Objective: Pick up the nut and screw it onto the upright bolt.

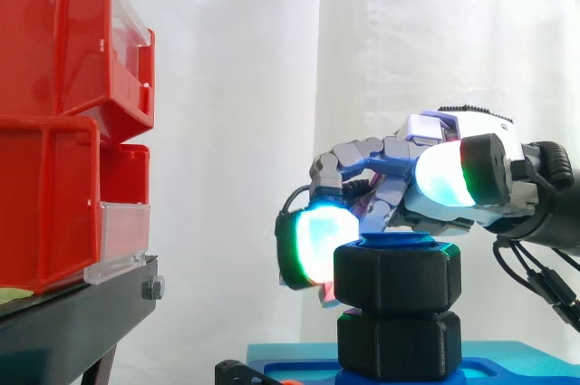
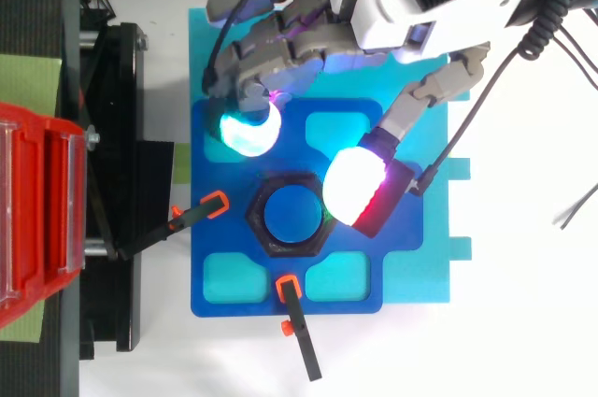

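White desk (image 2: 505, 341) seen from above carries a pale blue sheet (image 2: 416, 285) with a darker blue plate (image 2: 215, 276) on top of it. Nearest the side camera, an orange-and-black clamp (image 2: 291, 290) grips the plate's front edge, and a second clamp (image 2: 213, 205) grips its left side. Just behind them, at the middle of the plate, the blue bolt (image 2: 291, 215) stands upright. The black hexagonal nut (image 1: 397, 281) sits around the bolt's top, with the bolt's blue end showing through it. In the side view a second black hexagonal piece (image 1: 399, 344) sits directly below the nut on the same bolt. The robot hand (image 2: 374, 5) reaches in from the far right and hangs over the back of the plate. Its fingers are loosely bent and released, holding nothing. The thumb's white and red glowing pad (image 2: 353, 184) lies at the nut's right rear edge; it does not touch the nut. A cyan glowing fingertip (image 2: 248, 133) sits behind and left of the nut, clearly apart from it. Off to the left, red bins (image 1: 54, 131) are stacked on a black stand (image 1: 72, 322). Farthest back hangs a white curtain (image 1: 236, 131).
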Robot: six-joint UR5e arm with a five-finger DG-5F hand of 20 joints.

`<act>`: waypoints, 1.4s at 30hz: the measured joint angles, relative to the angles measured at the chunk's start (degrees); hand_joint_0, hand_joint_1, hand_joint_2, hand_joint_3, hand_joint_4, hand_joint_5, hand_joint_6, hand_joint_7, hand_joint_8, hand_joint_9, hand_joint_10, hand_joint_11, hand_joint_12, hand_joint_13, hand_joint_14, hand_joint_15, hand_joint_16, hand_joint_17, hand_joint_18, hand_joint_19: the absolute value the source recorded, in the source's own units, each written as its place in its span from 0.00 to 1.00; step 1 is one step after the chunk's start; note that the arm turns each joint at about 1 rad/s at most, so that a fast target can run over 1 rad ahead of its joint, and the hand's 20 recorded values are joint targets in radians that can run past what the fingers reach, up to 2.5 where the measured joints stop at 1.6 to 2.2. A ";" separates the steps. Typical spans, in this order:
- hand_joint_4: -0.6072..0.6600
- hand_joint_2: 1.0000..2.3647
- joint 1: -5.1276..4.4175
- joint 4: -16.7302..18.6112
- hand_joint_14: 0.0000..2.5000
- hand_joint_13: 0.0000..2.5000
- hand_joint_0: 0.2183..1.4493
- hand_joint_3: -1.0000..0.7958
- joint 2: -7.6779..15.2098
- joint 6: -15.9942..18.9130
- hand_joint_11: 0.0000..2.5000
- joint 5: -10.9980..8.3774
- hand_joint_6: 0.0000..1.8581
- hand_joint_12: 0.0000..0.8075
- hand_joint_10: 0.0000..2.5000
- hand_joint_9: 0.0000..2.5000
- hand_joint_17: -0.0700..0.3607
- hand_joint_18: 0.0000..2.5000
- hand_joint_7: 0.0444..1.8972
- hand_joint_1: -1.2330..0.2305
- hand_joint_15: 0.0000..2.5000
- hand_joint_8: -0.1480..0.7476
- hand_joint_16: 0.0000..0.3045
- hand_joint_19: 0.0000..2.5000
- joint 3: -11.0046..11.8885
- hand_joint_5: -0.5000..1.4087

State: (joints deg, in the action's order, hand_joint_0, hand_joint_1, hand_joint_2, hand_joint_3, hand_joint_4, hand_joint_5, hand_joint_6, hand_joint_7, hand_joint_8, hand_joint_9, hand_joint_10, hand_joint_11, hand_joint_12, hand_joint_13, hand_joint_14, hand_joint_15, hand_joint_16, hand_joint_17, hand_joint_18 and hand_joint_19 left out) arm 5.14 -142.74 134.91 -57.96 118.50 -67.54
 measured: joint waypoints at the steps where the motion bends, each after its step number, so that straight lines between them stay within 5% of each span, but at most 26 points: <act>1: 0.61 0.00 0.08 0.14 0.00 0.25 0.22 0.28 0.00 -0.01 0.00 0.12 0.27 0.25 0.00 0.33 0.25 0.13 0.40 0.63 0.00 0.40 0.06 0.00 0.00 0.18; 6: 0.55 0.00 0.39 0.62 0.00 0.13 0.20 0.28 0.00 -0.02 0.00 0.65 0.27 0.29 0.00 0.18 0.29 0.00 0.30 0.66 0.00 0.35 0.08 0.00 0.02 0.16; 15: 0.53 0.00 -0.89 0.67 0.00 0.03 0.19 0.28 0.00 0.04 0.00 -0.21 0.27 0.34 0.00 0.08 0.34 0.00 0.28 0.71 0.00 0.33 0.11 0.00 0.04 0.15; 25: 0.61 0.00 -2.80 -3.63 0.00 0.07 0.19 0.28 0.00 -0.28 0.00 -2.93 0.27 0.35 0.00 0.11 0.33 0.00 0.40 0.71 0.00 0.37 0.11 0.00 0.03 0.18; 42: 0.60 0.00 -3.20 -4.38 0.00 0.12 0.21 0.28 0.02 -0.27 0.00 -3.10 0.27 0.33 0.00 0.17 0.31 0.00 0.64 0.68 0.00 0.41 0.09 0.00 -0.04 0.21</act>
State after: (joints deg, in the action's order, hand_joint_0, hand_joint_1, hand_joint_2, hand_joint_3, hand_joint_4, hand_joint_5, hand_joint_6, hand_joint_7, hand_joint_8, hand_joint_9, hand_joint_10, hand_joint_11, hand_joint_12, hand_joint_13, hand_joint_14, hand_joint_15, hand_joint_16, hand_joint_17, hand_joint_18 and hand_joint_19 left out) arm 1.94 -147.12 134.93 -58.23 115.40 -67.57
